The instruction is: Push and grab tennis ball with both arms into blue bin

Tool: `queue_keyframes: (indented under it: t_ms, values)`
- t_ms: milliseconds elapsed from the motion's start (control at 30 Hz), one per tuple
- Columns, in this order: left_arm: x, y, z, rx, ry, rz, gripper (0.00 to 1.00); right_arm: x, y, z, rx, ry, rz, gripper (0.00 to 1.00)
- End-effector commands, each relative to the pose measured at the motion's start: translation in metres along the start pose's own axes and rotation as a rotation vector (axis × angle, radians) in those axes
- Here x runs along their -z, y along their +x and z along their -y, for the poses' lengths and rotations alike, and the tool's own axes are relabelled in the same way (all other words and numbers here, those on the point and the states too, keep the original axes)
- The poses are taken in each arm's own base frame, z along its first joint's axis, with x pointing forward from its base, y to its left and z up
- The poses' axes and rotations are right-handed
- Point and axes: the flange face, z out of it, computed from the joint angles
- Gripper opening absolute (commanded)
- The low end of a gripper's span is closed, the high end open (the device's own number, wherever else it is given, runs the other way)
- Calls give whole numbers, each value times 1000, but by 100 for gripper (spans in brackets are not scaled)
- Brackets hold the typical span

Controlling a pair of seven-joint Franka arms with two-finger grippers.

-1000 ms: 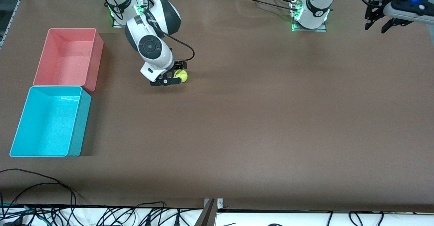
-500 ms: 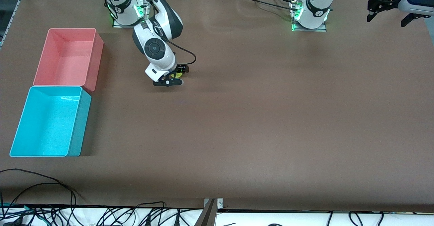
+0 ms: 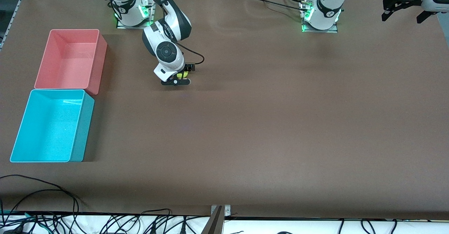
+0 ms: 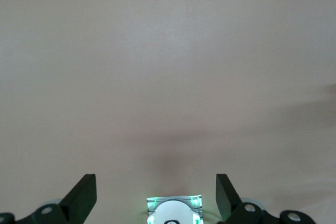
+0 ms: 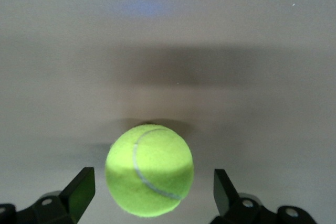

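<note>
Yellow-green and fuzzy, the tennis ball (image 5: 149,170) sits on the table between the right gripper's (image 5: 149,195) wide-open, empty jaws, so close squarely across its middle; the left gripper (image 4: 156,195), open and empty, waits aloft.

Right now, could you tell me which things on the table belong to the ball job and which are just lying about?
Part of the job:
- tennis ball, on the table between the open fingers of the right gripper
- blue bin, holding nothing
- left gripper, open, waiting raised at its end of the table

Just lying about:
- pink bin, beside the blue bin
</note>
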Motion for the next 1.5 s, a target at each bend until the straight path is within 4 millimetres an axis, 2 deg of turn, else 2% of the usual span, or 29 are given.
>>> queue_keyframes:
  t_ms: [0, 100, 233, 367, 500, 667, 767, 933, 1133, 1300, 1467]
  values:
    - [2, 6, 0, 15, -20, 13, 100, -10, -3, 5, -8, 10, -8, 91]
    - [3, 7, 1, 16, -16, 10, 100, -12, -3, 9, -3, 14, -21, 79]
    - [4, 7, 2, 12, -13, 6, 100, -9, -3, 10, 0, 17, -25, 44]
    - [4, 11, 0, 14, -6, 8, 100, 2, -2, 11, 1, 27, -38, 23]
    - [3, 16, 0, 12, 0, 3, 100, 33, 0, 3, 2, 50, -69, 22]
    - [13, 31, 2, 22, -1, -20, 100, 76, 9, -20, 5, 35, -31, 22]
    - [16, 39, 4, 27, 1, -29, 100, 108, 18, -47, 36, 16, 18, 22]
    - [9, 49, 13, 42, -5, -13, 100, 154, 32, -98, 82, 24, 73, 23]
    - [10, 55, 12, 43, -3, -18, 100, 199, 46, -180, 129, 68, 90, 24]
    - [14, 57, 13, 44, -4, -30, 100, 221, 55, -261, 168, 56, 94, 24]
    - [17, 59, 12, 41, -4, -41, 100, 215, 57, -323, 260, 17, 106, 25]
